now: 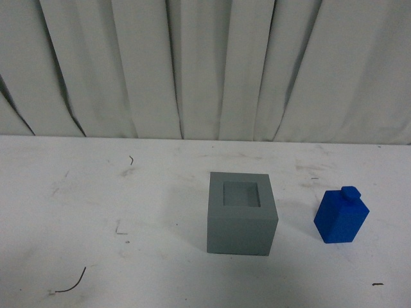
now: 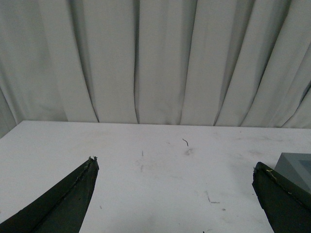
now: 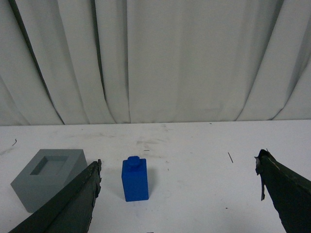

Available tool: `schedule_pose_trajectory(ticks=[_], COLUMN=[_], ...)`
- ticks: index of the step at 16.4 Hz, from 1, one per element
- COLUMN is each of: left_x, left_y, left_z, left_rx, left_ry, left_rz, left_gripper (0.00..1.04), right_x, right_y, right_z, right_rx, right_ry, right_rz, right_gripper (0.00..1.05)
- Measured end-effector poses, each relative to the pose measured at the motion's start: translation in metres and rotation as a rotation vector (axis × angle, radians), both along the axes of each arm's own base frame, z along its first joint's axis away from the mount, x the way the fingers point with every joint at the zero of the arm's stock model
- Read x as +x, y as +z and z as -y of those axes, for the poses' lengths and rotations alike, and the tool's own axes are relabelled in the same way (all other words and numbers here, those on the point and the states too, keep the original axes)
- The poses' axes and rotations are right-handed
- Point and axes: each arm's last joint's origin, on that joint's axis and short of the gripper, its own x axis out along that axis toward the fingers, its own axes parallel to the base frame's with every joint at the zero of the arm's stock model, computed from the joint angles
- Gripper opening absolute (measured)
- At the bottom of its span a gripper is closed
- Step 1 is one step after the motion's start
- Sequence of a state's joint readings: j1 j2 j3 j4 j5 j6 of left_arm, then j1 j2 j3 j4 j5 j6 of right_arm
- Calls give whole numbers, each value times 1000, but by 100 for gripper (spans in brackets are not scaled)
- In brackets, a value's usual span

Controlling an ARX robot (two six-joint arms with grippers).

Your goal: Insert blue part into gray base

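Two blocks are set apart on the white table point(image 1: 128, 256). The gray base point(image 1: 241, 221) is placed near the middle, its recess upward and empty, and the blue part point(image 1: 342, 218) is stood upright to its right, knob on top. The left gripper point(image 2: 175, 165) and the right gripper point(image 3: 179, 162) are both spread wide, with nothing gripped. The blue part is judged light, rigid and rather smooth. It is best taken across two flat opposite sides, high on the body, so that its lower end is kept clear for the recess.
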State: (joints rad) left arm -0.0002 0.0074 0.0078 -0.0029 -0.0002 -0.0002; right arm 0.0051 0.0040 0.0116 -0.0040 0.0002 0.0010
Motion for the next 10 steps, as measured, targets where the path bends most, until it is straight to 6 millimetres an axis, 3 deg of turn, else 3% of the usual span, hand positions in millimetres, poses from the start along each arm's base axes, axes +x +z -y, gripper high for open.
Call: schedule_pose_trajectory(ticks=[10], left_x=[0], left_y=[0], left_z=[0], left_rx=[0], left_ry=[0], left_rz=[0], left_gripper=[98], right_x=[0], right_y=[0], right_z=[0], right_rx=[0], right_ry=[0], right_rz=[0], right_gripper=[98])
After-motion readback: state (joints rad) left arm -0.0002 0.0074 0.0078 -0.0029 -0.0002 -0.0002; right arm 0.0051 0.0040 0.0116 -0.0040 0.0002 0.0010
